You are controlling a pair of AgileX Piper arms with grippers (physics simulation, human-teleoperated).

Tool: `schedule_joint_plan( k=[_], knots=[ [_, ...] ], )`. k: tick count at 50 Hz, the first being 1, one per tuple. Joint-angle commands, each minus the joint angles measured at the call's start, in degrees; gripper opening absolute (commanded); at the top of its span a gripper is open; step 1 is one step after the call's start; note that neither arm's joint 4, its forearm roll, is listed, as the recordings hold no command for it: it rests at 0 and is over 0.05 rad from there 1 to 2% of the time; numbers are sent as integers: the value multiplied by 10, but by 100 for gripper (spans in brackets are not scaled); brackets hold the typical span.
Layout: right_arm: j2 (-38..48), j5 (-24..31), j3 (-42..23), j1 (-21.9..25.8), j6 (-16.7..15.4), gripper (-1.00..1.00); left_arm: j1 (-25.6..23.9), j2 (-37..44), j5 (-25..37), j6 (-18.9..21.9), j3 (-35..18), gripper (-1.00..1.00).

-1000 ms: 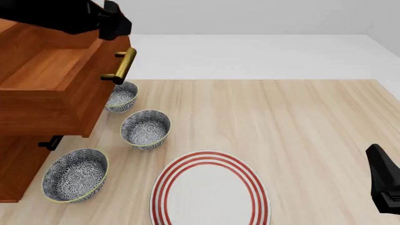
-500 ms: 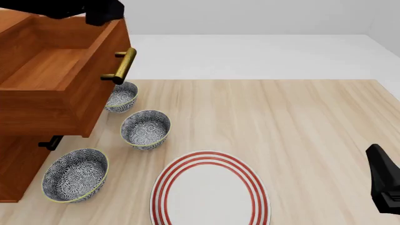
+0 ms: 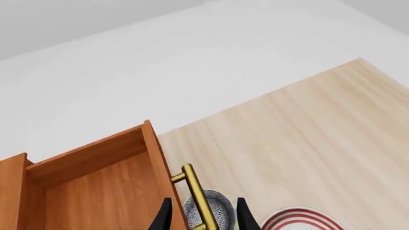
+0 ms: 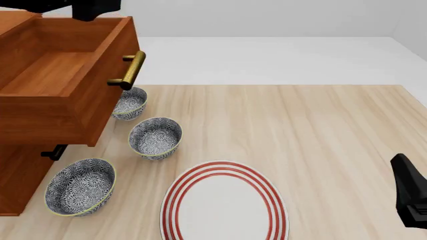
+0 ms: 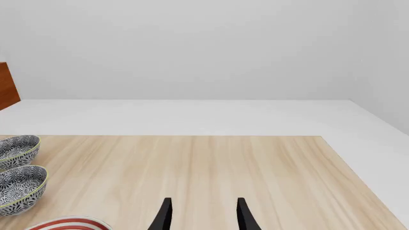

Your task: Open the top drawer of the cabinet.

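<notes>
At the bottom of the left wrist view, the left gripper has its fingers spread and pinching nothing, with the brass handle of the top drawer showing between them, further off.

From the front, that drawer sits pulled well out of the cabinet on the table's left, hanging over the patterned bowls. A red-ringed plate lies near the front edge.

Right wrist view: the right gripper is spread too, over bare table.

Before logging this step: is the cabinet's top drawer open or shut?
Open: the reddish-brown wooden top drawer juts out, its bare inside showing, overhanging the patterned bowls.
</notes>
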Motion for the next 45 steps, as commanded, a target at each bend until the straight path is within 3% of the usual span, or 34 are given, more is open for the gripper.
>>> schedule_joint_plan(
  k=[1, 19, 25, 45],
  knots=[
    [0, 0, 0, 0, 0, 100, -10, -32, -2, 2, 19, 100],
    [0, 0, 0, 0, 0, 100, -19, -78, -11, 2, 50, 100],
    [0, 0, 0, 0, 0, 100, -33, -101, -33, -1, 89, 100],
    [0, 0, 0, 0, 0, 100, -52, -124, -43, -9, 102, 100]
  ],
)
